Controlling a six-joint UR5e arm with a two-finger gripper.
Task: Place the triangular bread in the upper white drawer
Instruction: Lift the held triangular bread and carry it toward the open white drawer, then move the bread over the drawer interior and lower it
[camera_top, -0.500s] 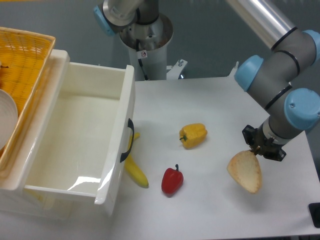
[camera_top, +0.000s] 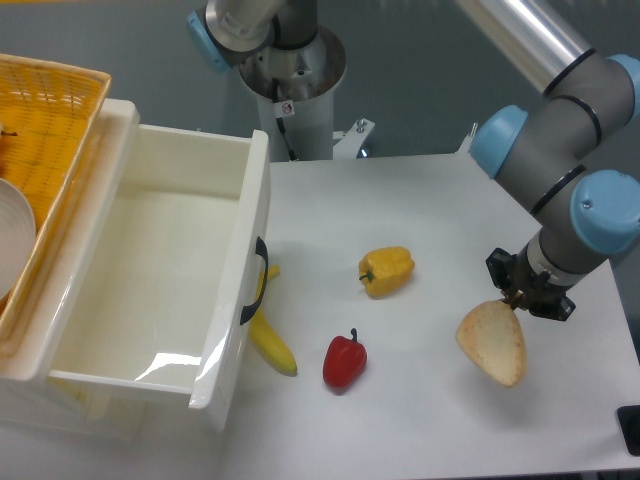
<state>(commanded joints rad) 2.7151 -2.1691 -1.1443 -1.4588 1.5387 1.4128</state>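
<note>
Though nudged right, triangular bread (camera_top: 492, 342) in end effector (camera_top: 517, 300).

White table (camera_top: 420, 200), matte top, filling most of the view; its far edge runs across in front of a pale cylindrical pedestal (camera_top: 300, 100) that stands at the back. Right edge of the table angles down toward the near corner. Behind and to the right, a plain grey-blue surface (camera_top: 420, 70), wall or floor, cannot tell which; no windows in sight. Light is even and from above, soft shadows falling just beneath whatever sits on the table, a bright glare patch on glossy plastic at lower left. A small dark object (camera_top: 631, 428) cut off at the right edge, unidentifiable.
</note>
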